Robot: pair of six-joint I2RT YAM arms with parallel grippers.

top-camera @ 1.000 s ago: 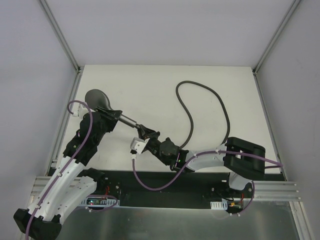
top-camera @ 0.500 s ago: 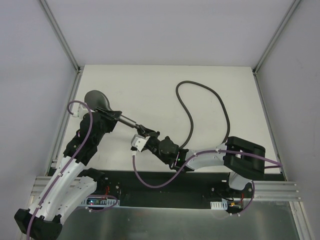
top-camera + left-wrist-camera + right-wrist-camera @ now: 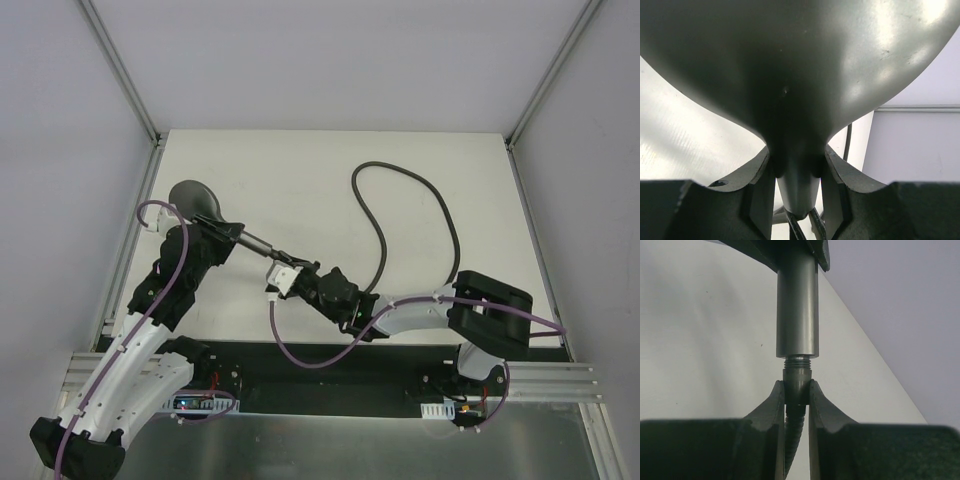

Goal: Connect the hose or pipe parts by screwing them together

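Note:
The dark grey shower head (image 3: pixel 190 197) is held off the table at the left, its round face filling the left wrist view (image 3: pixel 800 60). My left gripper (image 3: pixel 222 232) (image 3: pixel 797 187) is shut on its straight handle. In the right wrist view the handle's end (image 3: pixel 797 310) points down at the hose's end fitting (image 3: pixel 797 382). A few turns of thread (image 3: pixel 797 361) still show between them. My right gripper (image 3: pixel 284 268) (image 3: pixel 797 392) is shut on that fitting, and the ribbed hose (image 3: pixel 794 435) runs back between its fingers. The rest of the hose (image 3: pixel 372 172) loops over the table's far right.
Purple cables (image 3: pixel 300 355) hang from both arms near the front edge. Metal rails (image 3: pixel 130 240) border the white table (image 3: pixel 300 170) on the left and right. The right arm's dark base block (image 3: pixel 490 315) sits at the front right.
My right wrist has rolled about the fitting, its white camera housing swinging up toward the handle and the purple cable shifting with it. The left arm and shower head have stayed put.

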